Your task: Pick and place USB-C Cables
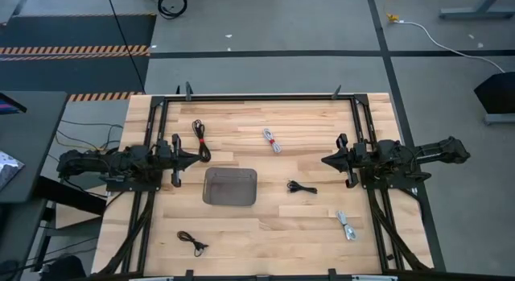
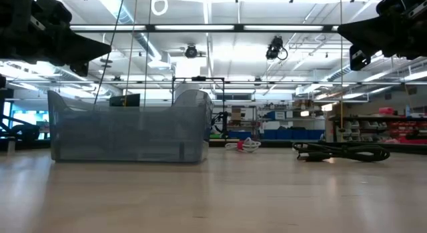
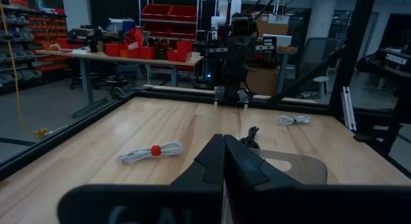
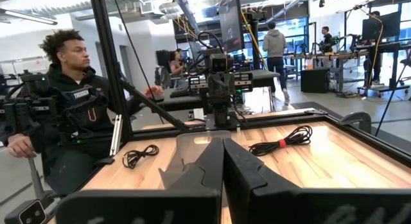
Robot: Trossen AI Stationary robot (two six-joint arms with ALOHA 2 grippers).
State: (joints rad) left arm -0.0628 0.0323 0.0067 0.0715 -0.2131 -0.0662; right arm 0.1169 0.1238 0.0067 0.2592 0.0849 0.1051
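Note:
Several USB-C cable bundles lie flat on the wooden table around a grey tray (image 1: 229, 187). A black one with a red tie (image 1: 200, 139) and a white one with a red tie (image 1: 272, 140) lie toward the far side. A small black one (image 1: 302, 187) lies right of the tray, a white-grey one (image 1: 346, 225) near right, and a black one (image 1: 192, 242) near left. My left gripper (image 1: 195, 159) hovers shut at the table's left and my right gripper (image 1: 325, 160) hovers shut at its right. Both point level toward the middle and hold nothing.
A black frame (image 1: 257, 97) runs along the table's far edge and sides. A person (image 4: 70, 121) sits beyond the table's near left corner, seen in the right wrist view. There is bare wood between the tray and each gripper.

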